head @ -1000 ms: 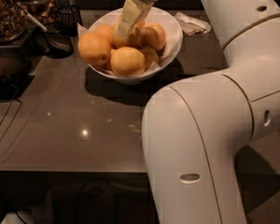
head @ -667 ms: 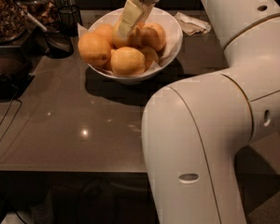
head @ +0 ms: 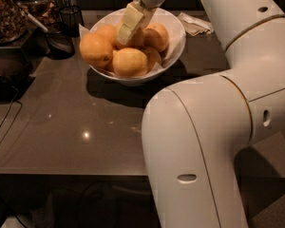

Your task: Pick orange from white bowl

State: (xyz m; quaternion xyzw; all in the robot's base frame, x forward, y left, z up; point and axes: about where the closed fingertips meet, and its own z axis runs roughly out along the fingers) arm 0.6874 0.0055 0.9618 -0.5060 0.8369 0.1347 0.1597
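Note:
The white bowl [head: 176, 41] stands at the back of the dark table and holds several yellow-orange oranges. One orange [head: 96, 50] sits at the left, one [head: 129, 61] at the front and one [head: 156, 36] at the right. My gripper [head: 122, 38] reaches down from above into the middle of the bowl, its cream tip against the pile between the left and right oranges. It hides part of the orange behind it.
A black wire-mesh cup [head: 70, 16] and a dark dish [head: 59, 42] stand left of the bowl, with a container of brown food [head: 2, 11] at the far left. A folded napkin [head: 195, 23] lies right of the bowl. My white arm [head: 204, 141] fills the right foreground. A cable [head: 1, 127] hangs at the left.
The gripper has edged slightly lower into the pile of oranges. The bowl and the fruit have not moved.

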